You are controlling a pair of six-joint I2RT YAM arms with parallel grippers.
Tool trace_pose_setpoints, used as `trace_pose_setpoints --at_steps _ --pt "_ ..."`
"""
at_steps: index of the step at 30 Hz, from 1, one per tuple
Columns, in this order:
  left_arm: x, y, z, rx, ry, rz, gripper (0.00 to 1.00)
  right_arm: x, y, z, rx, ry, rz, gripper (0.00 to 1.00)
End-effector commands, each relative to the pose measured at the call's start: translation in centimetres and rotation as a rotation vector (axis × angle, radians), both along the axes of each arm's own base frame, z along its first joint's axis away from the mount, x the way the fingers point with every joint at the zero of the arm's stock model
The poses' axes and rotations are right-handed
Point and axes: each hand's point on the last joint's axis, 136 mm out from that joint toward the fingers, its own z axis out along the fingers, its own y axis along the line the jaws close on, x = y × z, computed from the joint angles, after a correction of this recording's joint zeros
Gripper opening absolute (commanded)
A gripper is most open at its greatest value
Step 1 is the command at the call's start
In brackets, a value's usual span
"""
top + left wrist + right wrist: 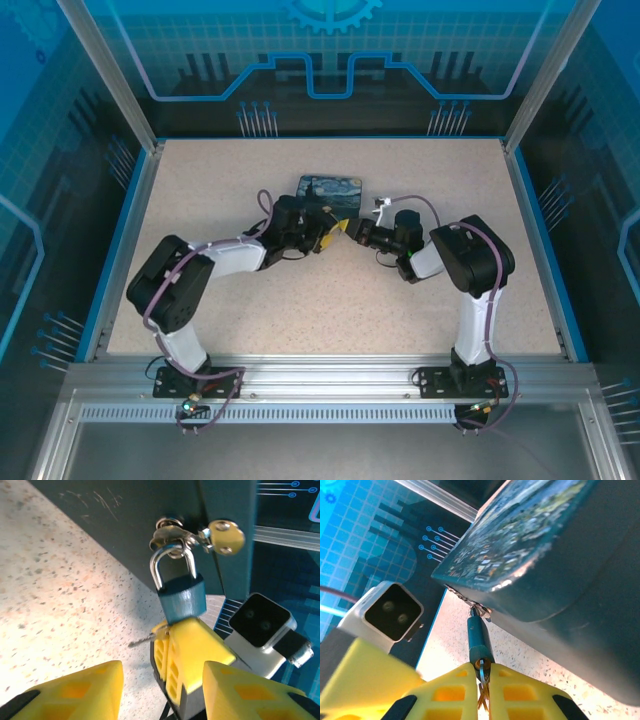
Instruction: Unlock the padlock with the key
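One step left, I judge: turning | padlock (182, 600) hangs closed on tin box (125, 525) hasp (172, 532) | my right gripper (482, 674) pinches key (481, 666) at padlock's underside, seating unclear | left gripper (162, 672) spread, empty, just beside padlock.

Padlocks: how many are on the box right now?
1. The padlock has its shackle through the hasp on the side of the box; the right gripper pinches the key at its base. Others may be hidden behind the box.
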Motion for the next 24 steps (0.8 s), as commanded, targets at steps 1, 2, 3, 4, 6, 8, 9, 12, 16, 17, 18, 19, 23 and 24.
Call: trace_pose_setpoints --at_steps 1,2,3,4,6,8,9,12,16,17,18,19,23,24 --pt "-1.1 1.6 1.2 0.065 -0.04 -0.02 0.49 0.8 0.0 0.4 0.065 0.075 -0.03 0.1" --pt "-1.3 2.1 1.4 0.081 -0.047 -0.015 0.49 0.8 0.0 0.2 0.076 0.1 -0.032 0.1" --pt "-1.4 2.7 1.6 0.1 -0.054 -0.007 0.5 0.7 0.0 -0.3 0.089 0.136 -0.038 0.1" --pt "-1.4 3.4 1.8 0.118 -0.063 0.002 0.5 0.6 0.0 -0.7 0.104 0.177 -0.043 0.1" --pt "-1.3 4.7 2.2 0.144 -0.077 0.021 0.51 0.5 0.0 -1.5 0.137 0.246 -0.051 0.1" --pt "-1.2 5.5 2.3 0.157 -0.085 0.031 0.51 0.4 0.0 -2.4 0.173 0.308 -0.059 0.1" --pt "-1.1 5.7 2.4 0.163 -0.09 0.033 0.5 0.3 0.0 -2.7 0.191 0.336 -0.066 0.1" --pt "-1.1 5.9 2.0 0.174 -0.091 0.03 0.46 0.1 0.0 -4.2 0.21 0.406 -0.073 0.1" --pt "-1.2 6.0 1.0 0.18 -0.071 0.032 0.45 -0.3 -0.1 -5.4 0.188 0.438 -0.087 0.11" --pt "-1.1 5.9 0.8 0.179 -0.069 0.03 0.44 -0.4 -0.1 -5.6 0.187 0.445 -0.09 0.11" --pt "-1.1 5.9 0.5 0.183 -0.064 0.028 0.44 -0.4 -0.1 -5.7 0.191 0.455 -0.091 0.11" --pt "-1.1 5.9 0.1 0.182 -0.055 0.028 0.44 -0.4 -0.1 -5.9 0.197 0.469 -0.095 0.12" --pt "-0.9 5.6 -0.8 0.182 -0.043 0.02 0.44 -0.4 0.1 -6.2 0.245 0.519 -0.096 0.13" --pt "-0.9 5.5 -0.9 0.18 -0.039 0.018 0.44 -0.4 0.1 -6.3 0.247 0.518 -0.092 0.14"
